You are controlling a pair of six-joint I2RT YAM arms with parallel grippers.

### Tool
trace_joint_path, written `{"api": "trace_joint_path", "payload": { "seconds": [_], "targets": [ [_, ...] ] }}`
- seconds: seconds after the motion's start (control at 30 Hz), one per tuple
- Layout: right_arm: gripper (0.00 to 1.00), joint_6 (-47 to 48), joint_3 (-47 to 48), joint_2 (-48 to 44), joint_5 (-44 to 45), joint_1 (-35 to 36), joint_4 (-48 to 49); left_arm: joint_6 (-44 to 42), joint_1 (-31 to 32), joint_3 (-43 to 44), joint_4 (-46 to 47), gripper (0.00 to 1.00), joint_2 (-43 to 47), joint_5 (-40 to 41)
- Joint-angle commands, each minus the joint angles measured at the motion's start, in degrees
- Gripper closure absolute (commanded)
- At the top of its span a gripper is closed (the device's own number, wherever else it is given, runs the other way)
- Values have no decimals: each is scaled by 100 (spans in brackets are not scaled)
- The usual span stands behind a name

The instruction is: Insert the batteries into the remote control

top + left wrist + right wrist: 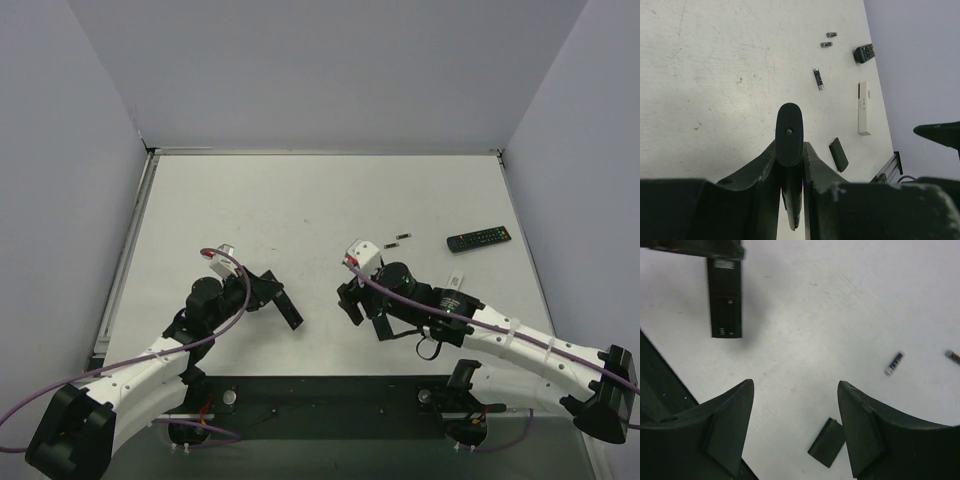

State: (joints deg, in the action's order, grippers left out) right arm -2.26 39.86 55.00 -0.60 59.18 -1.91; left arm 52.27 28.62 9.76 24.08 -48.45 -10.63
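Observation:
My left gripper (790,147) is shut on a black remote control (789,130), held off the table left of centre (291,308). In the right wrist view that remote (725,302) shows an open battery bay with springs. The batteries lie loose on the table: two small ones (831,34) (826,44) far off and a third (818,79) nearer; two also show from above (403,238) (385,243). My right gripper (795,390) is open and holds nothing, well above the table (362,308). A black battery cover (827,442) lies flat just inside its right finger (860,430).
A second black remote (478,239) lies at the right of the table. A white remote (864,107) lies closer in. The battery cover (839,154) rests on the table right of the left gripper. Grey walls close in the back and both sides.

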Motion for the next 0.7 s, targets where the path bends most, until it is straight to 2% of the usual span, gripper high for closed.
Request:
{"api": "trace_joint_path", "payload": {
  "seconds": [0.0, 0.07, 0.17, 0.27, 0.3, 0.37, 0.5, 0.67],
  "targets": [
    [37, -1493, 698, 124, 1439, -616, -1432, -103, -76, -35, 124, 100, -33, 114],
    [37, -1838, 857, 274, 1353, -1255, -1802, -51, -85, -27, 159, 100, -95, -17],
    [33, -2532, 944, 397, 1238, -1837, -1830, 2, -85, 43, 185, 100, -113, -228],
    [14, -2297, 1164, 599, 1097, -1963, -1778, -32, -85, 123, 54, 100, -16, -343],
    [0, -2227, 1165, 660, 1193, -1997, -1778, -59, -85, 149, -8, 100, 28, -352],
    [0, -2068, 1269, 941, 1124, -2120, -1821, -112, -94, 175, -157, 100, 133, -378],
    [11, -2261, 1454, 1381, 1141, -2568, -1936, -173, -94, 219, -271, 100, 230, -562],
    [17, -2445, 1867, 2145, 878, -3192, -2041, -191, -94, 211, -272, 100, 257, -729]
  ]
}}
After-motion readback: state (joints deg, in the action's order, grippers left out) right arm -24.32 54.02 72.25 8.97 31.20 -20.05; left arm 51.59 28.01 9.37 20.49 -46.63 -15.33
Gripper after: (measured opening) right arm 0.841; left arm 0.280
